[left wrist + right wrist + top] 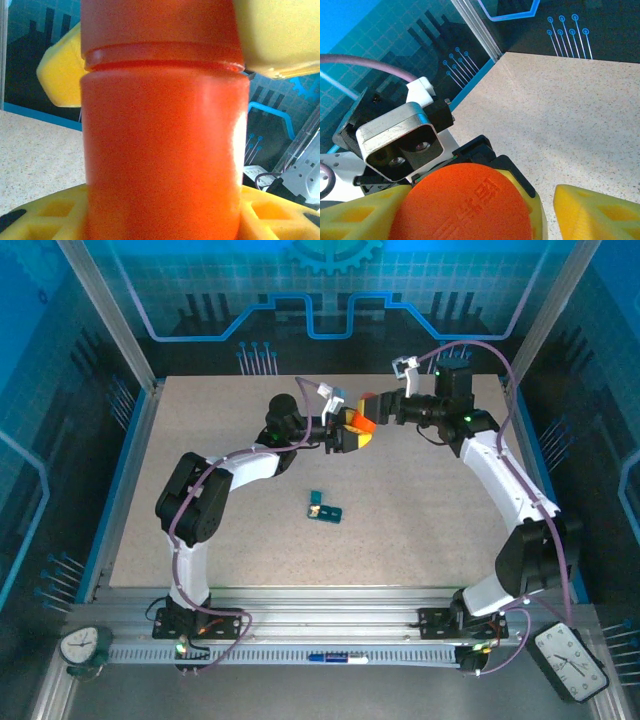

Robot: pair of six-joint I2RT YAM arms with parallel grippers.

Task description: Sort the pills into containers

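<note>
Bottle: the orange bottle (165, 150) is farther from us than the pill box, held above the table (200, 540), its long axis running from one gripper towards the other.
Left gripper (343, 437): clamped on the bottle's body.
Right gripper (472, 220): its fingers straddle the cap (155, 25), but one pad (590, 210) stands off it. We judge it not yet gripping.
Pill box (325, 508): on the table between the arms, well apart from the bottle and nearer the bases.

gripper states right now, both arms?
left gripper: closed on the orange bottle.
right gripper: open, straddling the cap, gap on one side.
</note>
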